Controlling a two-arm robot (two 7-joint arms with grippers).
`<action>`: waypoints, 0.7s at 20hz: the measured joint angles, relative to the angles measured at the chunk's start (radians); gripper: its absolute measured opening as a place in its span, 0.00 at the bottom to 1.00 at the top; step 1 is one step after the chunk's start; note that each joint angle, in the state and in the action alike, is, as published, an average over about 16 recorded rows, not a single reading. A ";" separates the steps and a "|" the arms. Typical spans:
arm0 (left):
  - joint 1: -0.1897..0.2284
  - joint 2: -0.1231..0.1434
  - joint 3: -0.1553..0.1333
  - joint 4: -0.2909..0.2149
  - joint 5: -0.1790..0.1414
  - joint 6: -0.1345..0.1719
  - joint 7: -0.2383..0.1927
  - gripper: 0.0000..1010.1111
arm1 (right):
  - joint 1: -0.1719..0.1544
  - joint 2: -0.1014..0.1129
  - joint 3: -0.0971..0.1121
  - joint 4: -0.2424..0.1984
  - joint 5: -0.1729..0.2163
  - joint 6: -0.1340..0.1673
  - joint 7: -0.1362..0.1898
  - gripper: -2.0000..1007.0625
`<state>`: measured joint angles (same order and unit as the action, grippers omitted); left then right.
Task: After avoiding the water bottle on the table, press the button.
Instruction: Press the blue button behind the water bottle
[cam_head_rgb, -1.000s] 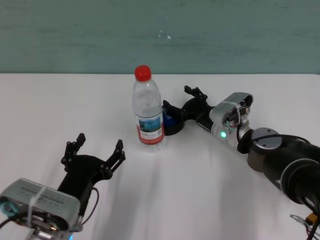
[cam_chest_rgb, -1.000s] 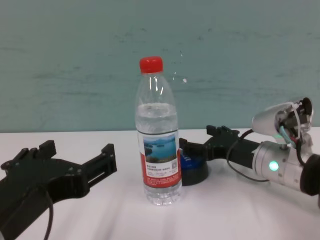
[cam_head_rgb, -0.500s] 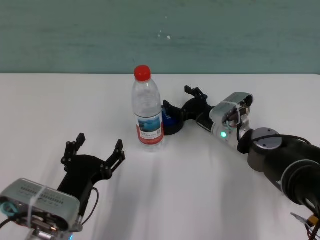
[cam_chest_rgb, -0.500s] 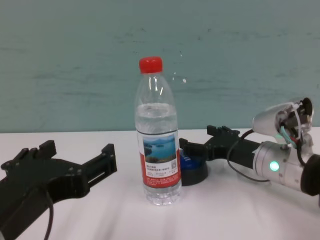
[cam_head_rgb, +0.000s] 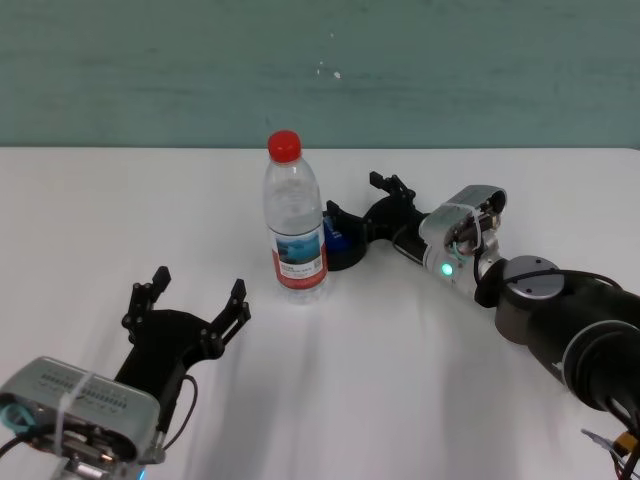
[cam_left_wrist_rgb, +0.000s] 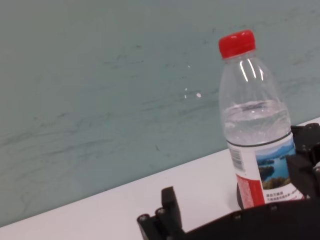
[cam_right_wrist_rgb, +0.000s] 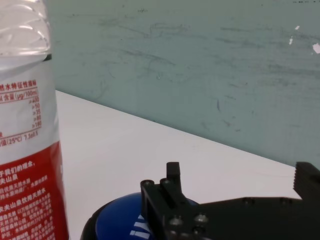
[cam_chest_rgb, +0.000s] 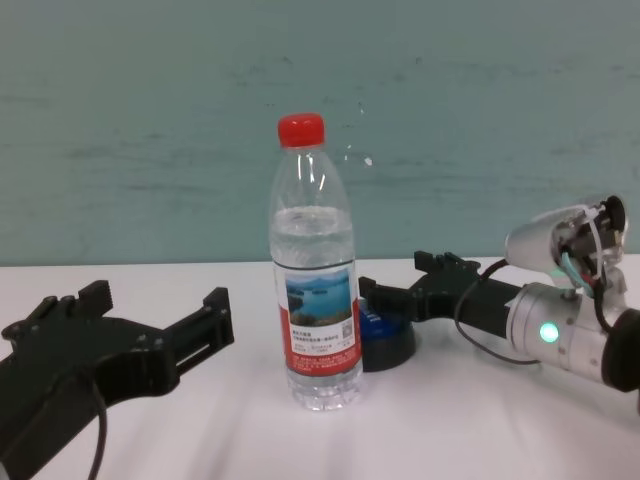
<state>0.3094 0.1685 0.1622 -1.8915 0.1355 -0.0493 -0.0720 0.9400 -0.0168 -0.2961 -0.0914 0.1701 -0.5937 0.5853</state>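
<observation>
Right gripper (cam_head_rgb: 362, 208): centre of head view, fingers spread, one over the button (cam_head_rgb: 342, 243)
Left gripper (cam_head_rgb: 196, 296): lower left, splayed, holding nothing
Risk: bottle (cam_head_rgb: 296, 218) stands just beside the button on the table (cam_head_rgb: 480, 400); a sideways nudge could tip it
Writing: label small print, "25°C"; button lettering unreadable

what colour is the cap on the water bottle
Red. The cap on the water bottle shows best in the left wrist view.
</observation>
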 joint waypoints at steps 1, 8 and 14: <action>0.000 0.000 0.000 0.000 0.000 0.000 0.000 0.99 | 0.000 0.000 0.000 -0.001 0.000 0.000 0.000 1.00; 0.000 0.000 0.000 0.000 0.000 0.000 0.000 0.99 | -0.002 0.001 0.000 -0.003 0.000 0.002 0.000 1.00; 0.000 0.000 0.000 0.000 0.000 0.000 0.000 0.99 | -0.002 0.001 0.000 -0.004 0.000 0.002 0.000 1.00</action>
<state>0.3094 0.1685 0.1622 -1.8915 0.1355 -0.0493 -0.0720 0.9377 -0.0160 -0.2962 -0.0957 0.1700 -0.5915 0.5848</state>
